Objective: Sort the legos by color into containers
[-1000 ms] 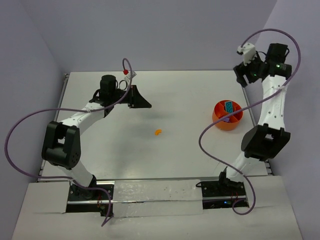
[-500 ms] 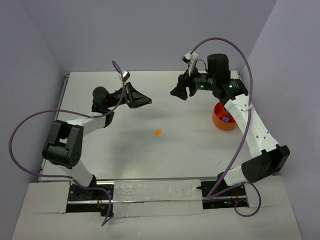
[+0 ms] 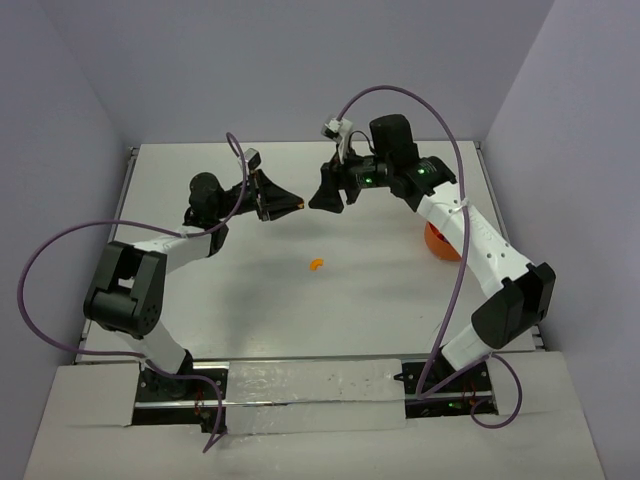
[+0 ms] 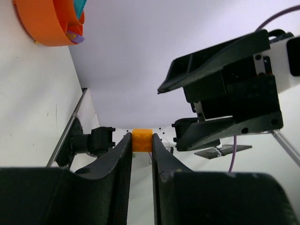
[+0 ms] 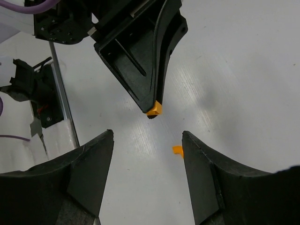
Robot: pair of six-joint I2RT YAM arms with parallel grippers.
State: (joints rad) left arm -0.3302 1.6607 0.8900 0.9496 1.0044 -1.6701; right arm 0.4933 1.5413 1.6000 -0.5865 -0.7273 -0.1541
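My left gripper [image 3: 298,205] hangs over the back middle of the table, shut on a small orange lego [image 4: 142,140] pinched at its fingertips. My right gripper [image 3: 316,201] faces it tip to tip, open, with nothing between its fingers. In the right wrist view the orange lego [image 5: 154,108] sits just beyond my right gripper [image 5: 147,136]. A curved orange lego [image 3: 316,265] lies on the table below both grippers. The orange bowl [image 3: 437,243] stands at the right, largely hidden behind my right arm. In the left wrist view the bowl [image 4: 44,23] holds teal and purple pieces.
Grey walls close the table at the back and both sides. A metal rail [image 5: 61,93] runs along the table's left edge. Purple cables loop above both arms. The arm bases stand at the near edge.
My right arm has swung left from above the bowl to face the left gripper's tips. The left gripper has turned a little toward it, still shut on the orange lego.
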